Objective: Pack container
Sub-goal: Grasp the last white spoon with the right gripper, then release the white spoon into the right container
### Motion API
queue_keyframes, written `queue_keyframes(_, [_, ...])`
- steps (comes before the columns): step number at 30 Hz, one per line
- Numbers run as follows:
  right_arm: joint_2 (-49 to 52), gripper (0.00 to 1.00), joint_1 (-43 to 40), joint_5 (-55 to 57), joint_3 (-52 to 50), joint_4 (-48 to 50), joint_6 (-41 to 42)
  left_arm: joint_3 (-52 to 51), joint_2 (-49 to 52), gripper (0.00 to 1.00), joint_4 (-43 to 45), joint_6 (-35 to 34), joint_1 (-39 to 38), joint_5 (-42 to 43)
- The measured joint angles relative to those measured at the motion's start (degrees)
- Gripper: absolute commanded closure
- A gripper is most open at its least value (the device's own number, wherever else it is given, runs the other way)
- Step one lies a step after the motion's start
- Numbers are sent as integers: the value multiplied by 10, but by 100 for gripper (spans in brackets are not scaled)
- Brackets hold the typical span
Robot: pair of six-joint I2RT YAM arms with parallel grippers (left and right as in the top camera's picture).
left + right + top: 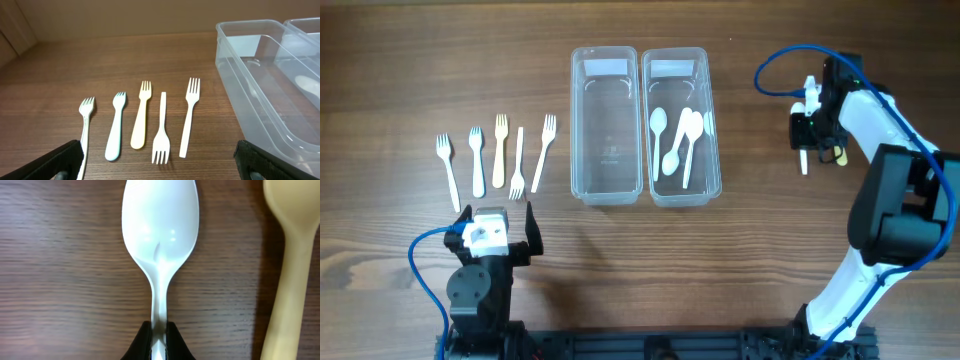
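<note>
Right wrist view: white spoon (160, 230), bowl tip cut by top edge, handle between right gripper's fingers and cut by bottom edge; cream spoon (292, 255) cropped at right. Left wrist view: second container (305, 24) cropped at right.

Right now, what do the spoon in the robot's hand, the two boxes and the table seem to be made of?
The spoon in the right hand: likely glossy white plastic, by the soft highlights on its bowl. The empty box and box with spoons: clear plastic; the table shows through. Table: wood or wood-look laminate, grained; cannot tell which.
</note>
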Motion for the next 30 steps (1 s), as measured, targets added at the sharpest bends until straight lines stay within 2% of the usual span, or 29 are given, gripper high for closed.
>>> queue_keyframes(9, [-120, 96, 91, -7, 60, -26, 2, 0, 0, 0, 0, 0, 0, 0])
queue_keyframes(14, [-184, 96, 179, -18, 69, -24, 18, 0, 0, 0, 0, 0, 0, 0])
queue_keyframes(20, [-177, 96, 253, -38, 65, -2, 39, 0, 0, 0, 0, 0, 0, 0])
queue_keyframes(26, [-143, 95, 286, -45, 59, 21, 63, 0, 0, 0, 0, 0, 0, 0])
queue_keyframes(27, [-136, 92, 289, -45, 58, 22, 65, 0, 0, 0, 0, 0, 0, 0])
queue_keyframes(29, [-124, 64, 296, -47, 57, 22, 69, 0, 0, 0, 0, 0, 0, 0])
queue_keyframes(30, [-118, 55, 298, -48, 56, 22, 72, 0, 0, 0, 0, 0, 0, 0])
